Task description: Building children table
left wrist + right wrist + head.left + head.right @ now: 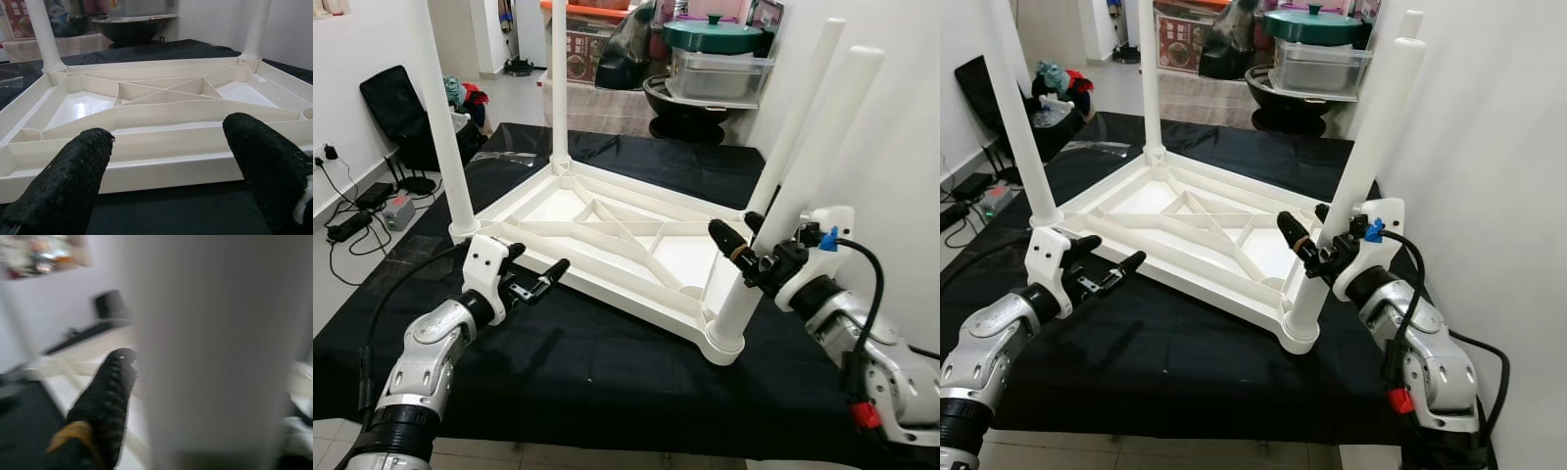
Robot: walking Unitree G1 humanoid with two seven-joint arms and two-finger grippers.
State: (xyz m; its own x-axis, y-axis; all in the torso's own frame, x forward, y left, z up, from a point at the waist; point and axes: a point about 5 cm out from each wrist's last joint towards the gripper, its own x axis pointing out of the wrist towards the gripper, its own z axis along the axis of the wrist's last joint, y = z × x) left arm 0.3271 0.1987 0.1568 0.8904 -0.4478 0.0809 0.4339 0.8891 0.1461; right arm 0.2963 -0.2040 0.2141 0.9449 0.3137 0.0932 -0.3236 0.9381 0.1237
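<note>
Our white children's table [607, 235] lies upside down on the black-draped worktop [578, 362].

It is smooth moulded plastic, the underside ribbed with diagonal struts, four round tapered legs standing up. Our right hand [736, 238] has its fingers around the near right leg [793, 201]. Our left hand [536, 270] hovers open, empty, beside the near rim. No writing is legible.

Black-draped platform [607, 362]; upturned white children table [607, 230] lying on it, four legs up.
</note>
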